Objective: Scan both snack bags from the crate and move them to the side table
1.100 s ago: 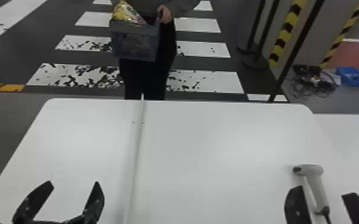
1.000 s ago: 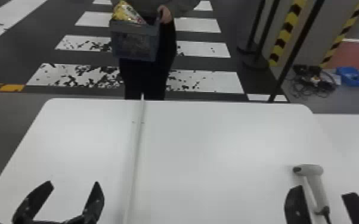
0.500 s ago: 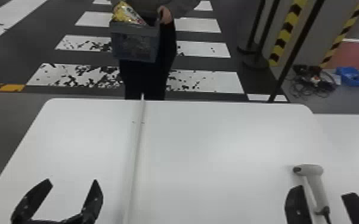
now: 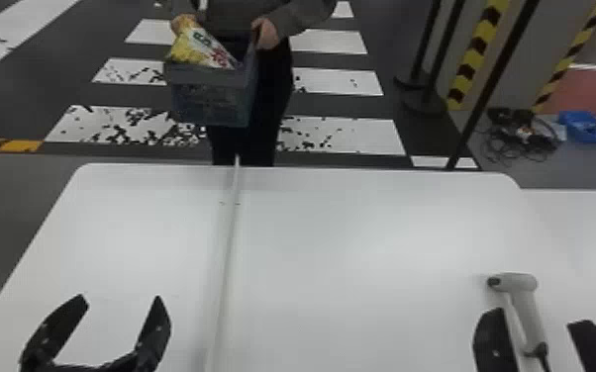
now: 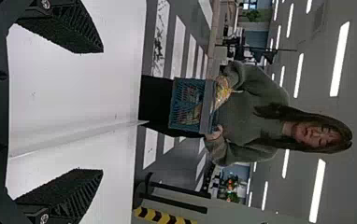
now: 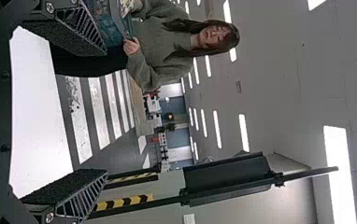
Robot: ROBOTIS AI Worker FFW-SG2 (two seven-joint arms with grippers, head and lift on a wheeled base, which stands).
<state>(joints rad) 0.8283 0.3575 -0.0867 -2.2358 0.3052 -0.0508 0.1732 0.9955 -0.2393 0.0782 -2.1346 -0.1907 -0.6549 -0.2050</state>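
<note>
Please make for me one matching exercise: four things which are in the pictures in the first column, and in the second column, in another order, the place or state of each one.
Things
1. crate
2. yellow snack bag
3. scanner
4. left gripper

Places and states
A. lying on the white table, towards the robot's right
B. sticking up out of the crate's top
C. open, with nothing between its fingers
D. held by a person's hand, beyond the table's far edge

Right pairs: 1-D, 2-B, 3-A, 4-C
</note>
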